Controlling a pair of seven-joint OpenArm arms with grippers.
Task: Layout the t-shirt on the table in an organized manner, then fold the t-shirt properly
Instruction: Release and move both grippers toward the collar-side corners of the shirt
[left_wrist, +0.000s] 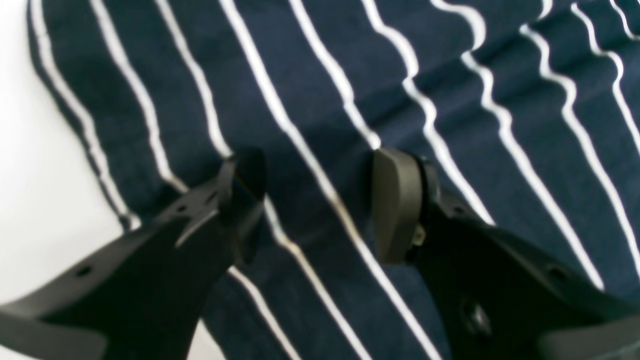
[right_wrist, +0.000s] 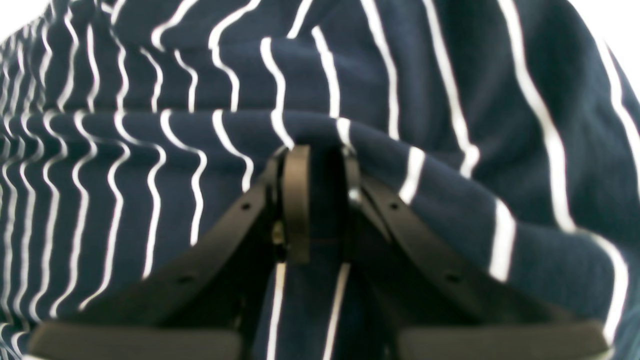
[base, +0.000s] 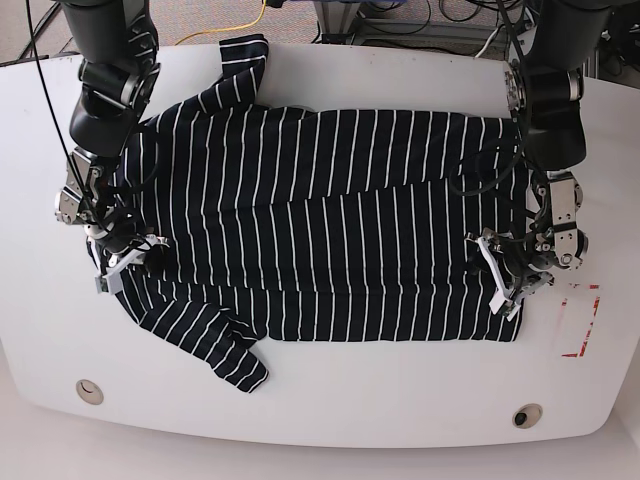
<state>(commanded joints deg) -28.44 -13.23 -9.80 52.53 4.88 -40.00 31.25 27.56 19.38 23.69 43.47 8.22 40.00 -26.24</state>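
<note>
The t-shirt (base: 330, 220), dark with thin white stripes, lies spread across the white table (base: 400, 400). One sleeve points to the far edge and the other to the near edge. My left gripper (left_wrist: 320, 170) is open, its two fingers set down apart on the flat fabric (left_wrist: 450, 75) near the shirt's edge; in the base view it (base: 503, 280) is at the hem on the right. My right gripper (right_wrist: 322, 175) is shut on a raised fold of the t-shirt (right_wrist: 150, 150); in the base view it (base: 125, 262) is at the shirt's left end, near the shoulder.
A red rectangular outline (base: 580, 320) is marked on the table just right of the hem. Two round holes (base: 89, 390) (base: 527, 414) sit near the front edge. Cables and a yellow cord (base: 240, 25) lie beyond the far edge.
</note>
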